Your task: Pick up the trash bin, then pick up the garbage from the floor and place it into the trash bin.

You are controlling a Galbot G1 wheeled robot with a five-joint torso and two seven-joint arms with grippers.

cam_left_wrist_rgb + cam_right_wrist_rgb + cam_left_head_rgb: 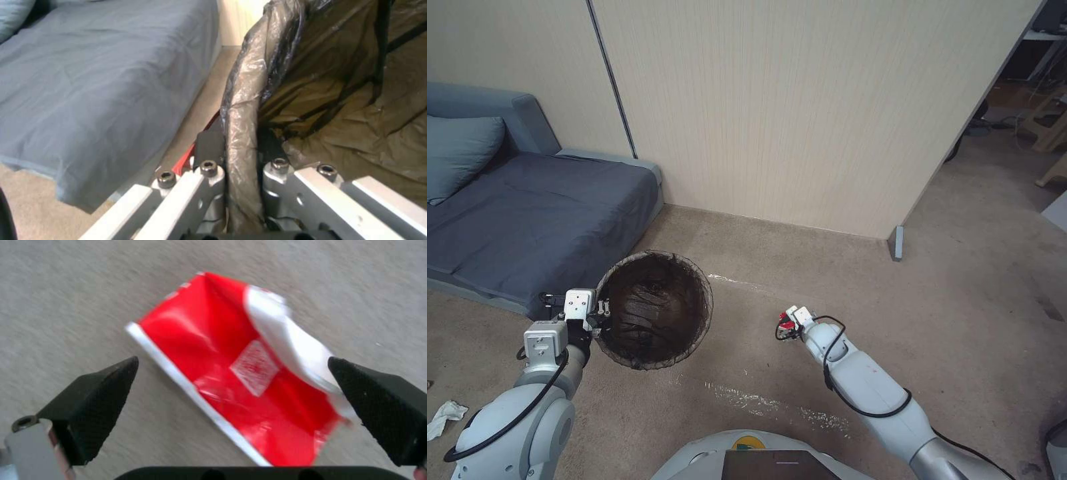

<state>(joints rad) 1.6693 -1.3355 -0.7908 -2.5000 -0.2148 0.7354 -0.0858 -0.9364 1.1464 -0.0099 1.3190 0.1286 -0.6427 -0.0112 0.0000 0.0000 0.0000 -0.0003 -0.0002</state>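
My right gripper [231, 380] hangs low over the carpet [80, 290], fingers [95, 403] spread wide to either side of a glossy red wrapper [236, 373] with white edges and a pale printed patch, lying creased on the floor. My left gripper [240, 156] pinches the bag-lined rim of the trash bin [654, 310], round and dark brown inside, beside the grey sofa bed [527, 213].

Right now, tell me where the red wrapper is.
The red wrapper lies on the carpet between the right gripper's open jaws, to the right of the trash bin in the head view.
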